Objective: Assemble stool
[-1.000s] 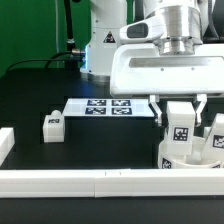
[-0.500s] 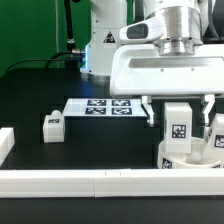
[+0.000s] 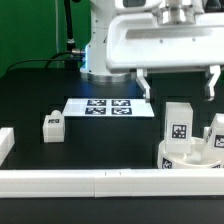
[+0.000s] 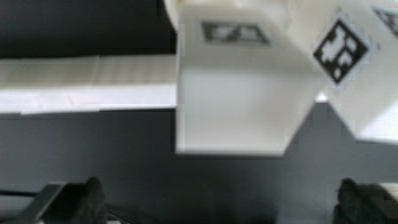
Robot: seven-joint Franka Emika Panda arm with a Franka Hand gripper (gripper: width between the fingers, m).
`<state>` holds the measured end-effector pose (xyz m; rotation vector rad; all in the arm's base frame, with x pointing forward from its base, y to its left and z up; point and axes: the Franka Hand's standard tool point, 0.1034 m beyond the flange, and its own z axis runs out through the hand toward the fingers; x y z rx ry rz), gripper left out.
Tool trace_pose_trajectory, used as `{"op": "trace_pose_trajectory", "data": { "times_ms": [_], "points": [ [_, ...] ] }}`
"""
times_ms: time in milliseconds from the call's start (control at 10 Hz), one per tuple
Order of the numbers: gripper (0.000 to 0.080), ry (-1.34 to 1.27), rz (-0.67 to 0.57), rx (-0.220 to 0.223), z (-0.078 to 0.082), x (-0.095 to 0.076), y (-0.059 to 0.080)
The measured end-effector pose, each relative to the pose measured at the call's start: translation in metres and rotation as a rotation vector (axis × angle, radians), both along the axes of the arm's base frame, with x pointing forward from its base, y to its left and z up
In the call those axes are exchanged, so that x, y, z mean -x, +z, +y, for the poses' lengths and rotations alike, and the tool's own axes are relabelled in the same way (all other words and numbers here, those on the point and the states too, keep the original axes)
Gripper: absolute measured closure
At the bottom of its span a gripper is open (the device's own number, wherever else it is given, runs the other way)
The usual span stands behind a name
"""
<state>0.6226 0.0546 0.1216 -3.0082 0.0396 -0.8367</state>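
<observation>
Risen end effector (image 3: 178, 88), blocky white leg (image 3: 179, 125) upright

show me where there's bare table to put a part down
Bare: the black table between the loose leg and the seat, bordered by marker board and front rail. Crowded: the seat, upright legs under the open tool.

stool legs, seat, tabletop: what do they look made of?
Legs: hard white plastic by the look, matte, with crisp blocky edges, possibly printed. The black-and-white tag looks printed or stuck on.
Seat: same matte white plastic look.
Table: black and dull with no glare. It could be a mat or a painted board, cannot tell which.
</observation>
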Motion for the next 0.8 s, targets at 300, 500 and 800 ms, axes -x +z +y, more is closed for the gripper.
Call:
{"op": "trace_pose_trajectory", "data": {
  "times_ms": [300, 500, 800],
  "points": [
    [0.0150, 0.001, 0.010, -0.001, -0.001, 0.000, 0.001],
    [0.0150, 0.003, 0.034, -0.005, 0.000, 0.001, -0.001],
    [0.0150, 0.004, 0.221, -0.036, -0.003, 0.001, -0.008]
  ]
}}
